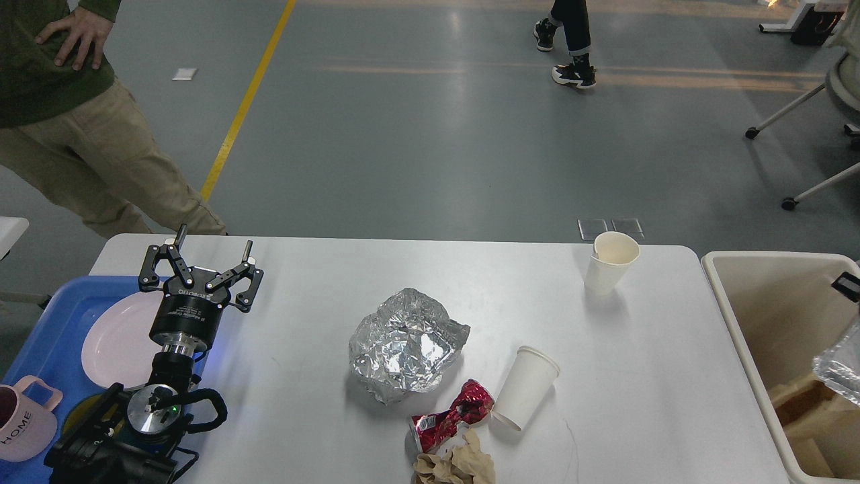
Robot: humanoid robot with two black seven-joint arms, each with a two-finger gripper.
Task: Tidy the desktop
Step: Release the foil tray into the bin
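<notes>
White matte table (316, 430), wide and rounded at the corners, fills the lower middle of the head view and carries light rubbish only. Crumpled aluminium foil (406, 346) at centre: thin, springy, probably very light; best pinched at a raised fold along its rim. Crushed red can (451, 415) just in front of it, touching a wad of brown paper (457, 464) at the near edge; the can looks stiff and sharp-creased, so take it across its narrow waist, while the paper is soft and should compress under a pinch. Tipped white paper cup (524, 386) beside the can, mouth toward the far edge; a second paper cup (610, 262) stands at the far right corner. Both would crush easily, so take each lightly across the wall. Beige plastic bin (752, 302) off the right edge holds brown cardboard or paper, with a crinkled clear plastic tray (840, 366) hanging at its right side. Blue tray (47, 329) off the left edge holds a pale pink plate (111, 339) and a pink mug (23, 420) marked HOME. Left hand (201, 259) hovers above the tray's inner edge, fingers spread wide, holding nothing. Right hand is out of view apart from a dark scrap at the frame edge.
</notes>
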